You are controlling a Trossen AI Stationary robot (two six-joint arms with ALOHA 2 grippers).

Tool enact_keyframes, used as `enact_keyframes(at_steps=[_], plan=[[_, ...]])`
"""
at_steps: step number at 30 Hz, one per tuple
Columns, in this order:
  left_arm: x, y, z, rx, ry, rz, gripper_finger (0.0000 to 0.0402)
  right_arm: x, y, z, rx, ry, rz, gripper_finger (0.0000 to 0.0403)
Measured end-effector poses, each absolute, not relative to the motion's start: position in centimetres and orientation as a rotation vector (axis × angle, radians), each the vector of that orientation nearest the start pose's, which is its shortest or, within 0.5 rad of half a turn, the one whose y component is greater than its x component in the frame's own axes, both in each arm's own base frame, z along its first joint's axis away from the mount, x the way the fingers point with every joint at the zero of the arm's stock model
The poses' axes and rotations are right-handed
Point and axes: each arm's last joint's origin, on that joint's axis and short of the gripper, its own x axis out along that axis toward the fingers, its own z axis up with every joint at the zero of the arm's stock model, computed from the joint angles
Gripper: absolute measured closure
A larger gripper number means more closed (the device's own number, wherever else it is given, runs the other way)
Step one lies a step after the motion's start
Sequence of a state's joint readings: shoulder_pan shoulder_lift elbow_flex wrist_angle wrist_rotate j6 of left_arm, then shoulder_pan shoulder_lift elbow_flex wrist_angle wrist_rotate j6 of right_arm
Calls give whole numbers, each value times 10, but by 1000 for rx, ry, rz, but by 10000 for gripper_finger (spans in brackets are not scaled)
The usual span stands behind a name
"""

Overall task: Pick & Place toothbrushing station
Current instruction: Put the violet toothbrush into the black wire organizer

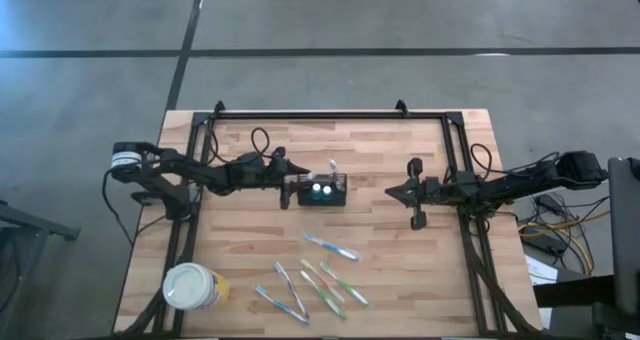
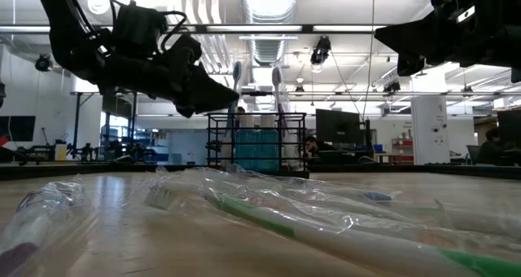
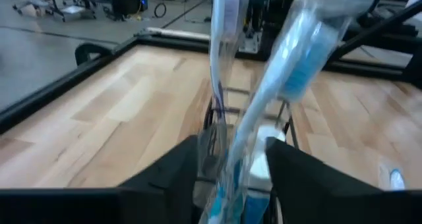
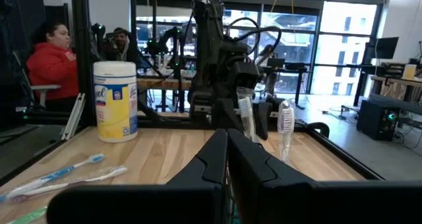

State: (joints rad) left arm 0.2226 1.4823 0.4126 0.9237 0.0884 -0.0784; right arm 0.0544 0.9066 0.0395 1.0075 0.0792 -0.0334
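Black mesh caddy (image 1: 317, 191) stood mid-table (image 1: 400, 280), toothbrushes upright inside, left gripper (image 1: 287, 177) touching it, fingers spread. Right gripper (image 1: 395, 192) hovered apart, fingers together. Loose toothbrushes (image 1: 320, 277) and a wipes canister (image 1: 193, 287) lay nearer.

Bench (image 1: 400, 160): a light wooden butcher-block top, bounded by a black metal frame along its far edge and both sides. Carried directly on it are a black wire-mesh toothbrushing station (image 1: 316, 190) near the middle, with wrapped toothbrushes standing upright in it, and a round white-and-yellow wipes canister (image 1: 193, 286) at the near left corner. A scatter of about six loose plastic-wrapped toothbrushes (image 1: 322, 277), blue and green, is laid flat on the near half, between the canister and the bench's middle.
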Motion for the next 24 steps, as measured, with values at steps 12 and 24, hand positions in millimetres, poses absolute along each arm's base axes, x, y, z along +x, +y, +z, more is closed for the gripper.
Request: enact_keyframes(at_steps=[12,24], plan=[[229,47,221,-88,-3,102,122,157,6,176,-24,-135,-27,394],[139,25,261,-36,38,35,310,157,6,177,0,-143,-27,394]])
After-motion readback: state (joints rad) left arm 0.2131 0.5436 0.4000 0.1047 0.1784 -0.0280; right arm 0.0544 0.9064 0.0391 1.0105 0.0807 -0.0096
